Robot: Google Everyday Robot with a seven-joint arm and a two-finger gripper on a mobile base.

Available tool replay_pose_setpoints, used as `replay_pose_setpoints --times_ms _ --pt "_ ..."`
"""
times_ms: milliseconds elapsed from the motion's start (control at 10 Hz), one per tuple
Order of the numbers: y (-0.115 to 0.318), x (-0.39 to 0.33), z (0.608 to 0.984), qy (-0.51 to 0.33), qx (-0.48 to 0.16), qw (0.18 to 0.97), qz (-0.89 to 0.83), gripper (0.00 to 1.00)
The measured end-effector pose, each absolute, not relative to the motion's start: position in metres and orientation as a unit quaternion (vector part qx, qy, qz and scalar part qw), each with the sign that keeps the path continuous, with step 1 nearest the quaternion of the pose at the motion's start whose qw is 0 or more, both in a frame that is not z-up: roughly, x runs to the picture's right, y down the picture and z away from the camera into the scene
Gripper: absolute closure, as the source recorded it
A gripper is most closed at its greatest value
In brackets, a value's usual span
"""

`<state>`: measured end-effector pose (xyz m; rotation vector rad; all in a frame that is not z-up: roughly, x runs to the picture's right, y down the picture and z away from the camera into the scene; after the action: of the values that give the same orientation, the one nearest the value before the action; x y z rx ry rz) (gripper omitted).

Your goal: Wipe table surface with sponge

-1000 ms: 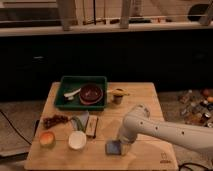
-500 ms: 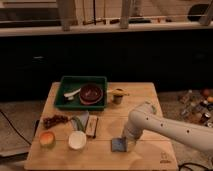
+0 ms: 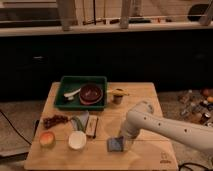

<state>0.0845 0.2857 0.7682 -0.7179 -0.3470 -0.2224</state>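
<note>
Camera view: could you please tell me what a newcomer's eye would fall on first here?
The white arm stretched in from the right stands out first, its pincer down at the blue-grey sponge near the table's front edge. Next comes the green tray at the back left, holding a dark red bowl.
</note>
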Motion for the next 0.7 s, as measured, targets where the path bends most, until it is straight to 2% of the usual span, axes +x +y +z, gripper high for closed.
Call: replay_pose_setpoints --times_ms 300,700 --pt "0.309 0.064 0.758 -0.196 -0.366 0.895 -0.164 1.00" --pt "0.317 0.105 0.755 -0.176 -0.372 0.898 -0.156 1.00"
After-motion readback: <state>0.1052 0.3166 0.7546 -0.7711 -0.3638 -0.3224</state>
